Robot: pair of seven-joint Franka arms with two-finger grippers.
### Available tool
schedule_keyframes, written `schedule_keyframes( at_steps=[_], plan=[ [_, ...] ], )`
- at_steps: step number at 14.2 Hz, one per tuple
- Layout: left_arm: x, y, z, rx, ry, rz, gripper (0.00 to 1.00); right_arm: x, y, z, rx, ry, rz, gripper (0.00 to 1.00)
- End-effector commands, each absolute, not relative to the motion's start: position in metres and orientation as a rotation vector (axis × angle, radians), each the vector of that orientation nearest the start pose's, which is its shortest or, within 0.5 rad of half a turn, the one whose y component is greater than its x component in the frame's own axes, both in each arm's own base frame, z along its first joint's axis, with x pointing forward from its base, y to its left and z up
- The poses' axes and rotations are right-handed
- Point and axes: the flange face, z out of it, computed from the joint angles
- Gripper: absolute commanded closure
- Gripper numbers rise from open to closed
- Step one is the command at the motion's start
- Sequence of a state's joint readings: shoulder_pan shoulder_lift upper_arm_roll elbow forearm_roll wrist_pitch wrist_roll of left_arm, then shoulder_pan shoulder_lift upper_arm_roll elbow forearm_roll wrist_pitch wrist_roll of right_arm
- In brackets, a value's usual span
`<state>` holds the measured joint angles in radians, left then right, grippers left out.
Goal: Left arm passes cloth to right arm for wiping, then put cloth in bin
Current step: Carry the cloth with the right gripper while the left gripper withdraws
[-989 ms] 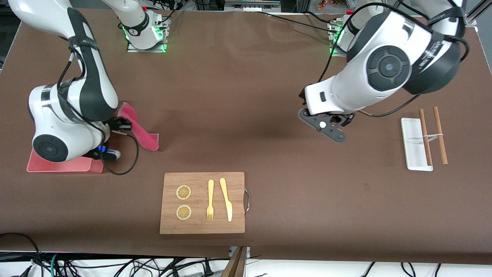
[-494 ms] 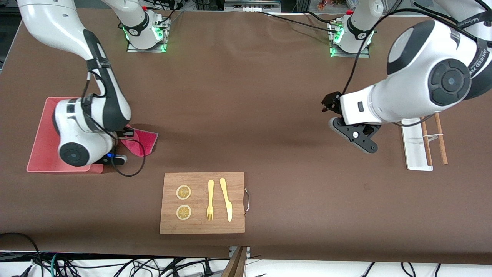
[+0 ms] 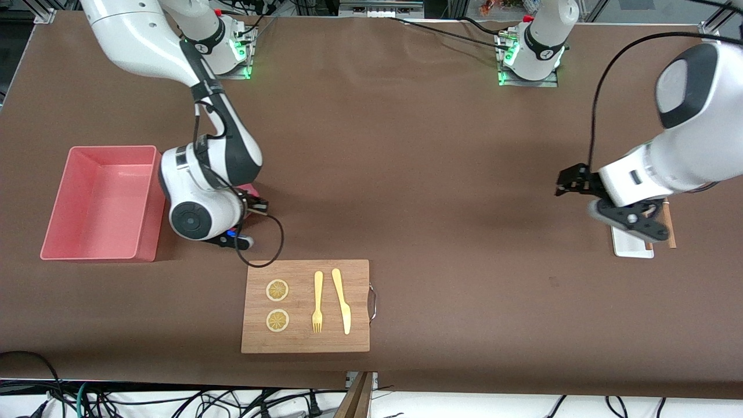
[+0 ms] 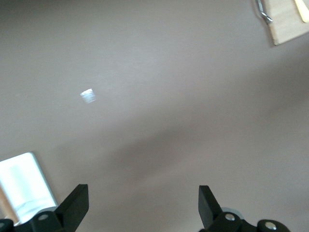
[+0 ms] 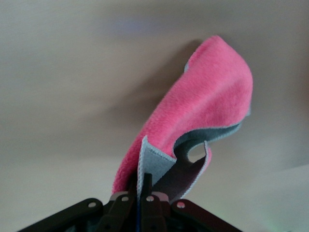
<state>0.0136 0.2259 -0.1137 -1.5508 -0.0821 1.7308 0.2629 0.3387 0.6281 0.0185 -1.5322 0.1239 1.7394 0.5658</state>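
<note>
The right gripper (image 5: 140, 191) is clamped on one edge of the cloth (image 5: 207, 111), which trails from its fingertips over bare brown surface (image 3: 406, 145). The cloth shows its crimson-pink face, with the grey underside curling out at the pinched edge. In the front view only a pink sliver of it peeks out by the right wrist, at about 3 o'clock from the pink bin (image 3: 101, 200). The left gripper (image 4: 140, 205) hangs with fingers spread wide and empty, over the white tray (image 3: 627, 247) at the left arm's end.
</note>
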Motion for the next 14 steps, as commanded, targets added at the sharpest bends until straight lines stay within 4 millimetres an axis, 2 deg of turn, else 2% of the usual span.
schedule_keyframes(
  at_steps=[1,3,5,6,8,10,11,12,14],
  plan=[
    [0.591,-0.054,0.549,-3.115,0.447,-0.027,0.00,0.602,0.288,0.283,-3.070,0.529,0.643,1.00],
    [0.571,-0.051,0.574,-3.116,0.258,-0.032,0.00,0.591,0.326,0.286,-3.035,0.596,0.595,1.00],
    [0.550,-0.063,0.594,-3.105,0.138,0.017,0.00,0.581,0.357,0.290,-2.981,0.672,0.569,1.00],
    [0.549,-0.064,0.595,-3.098,0.140,0.019,0.00,0.578,0.369,0.295,-2.964,0.684,0.558,1.00],
    [0.554,-0.068,0.588,-3.097,0.147,0.045,0.00,0.588,0.382,0.328,-2.888,0.719,0.533,1.00],
    [0.559,-0.073,0.589,-3.095,0.161,0.037,0.00,0.594,0.381,0.350,-2.825,0.730,0.588,1.00],
    [0.558,-0.075,0.591,-3.095,0.170,0.030,0.00,0.596,0.375,0.351,-2.838,0.719,0.597,1.00],
    [0.559,-0.075,0.598,-3.098,0.170,0.009,0.00,0.601,0.363,0.347,-2.858,0.699,0.592,1.00],
    [0.559,-0.076,0.599,-3.098,0.168,0.004,0.00,0.605,0.326,0.320,-2.926,0.590,0.645,1.00]
  ],
)
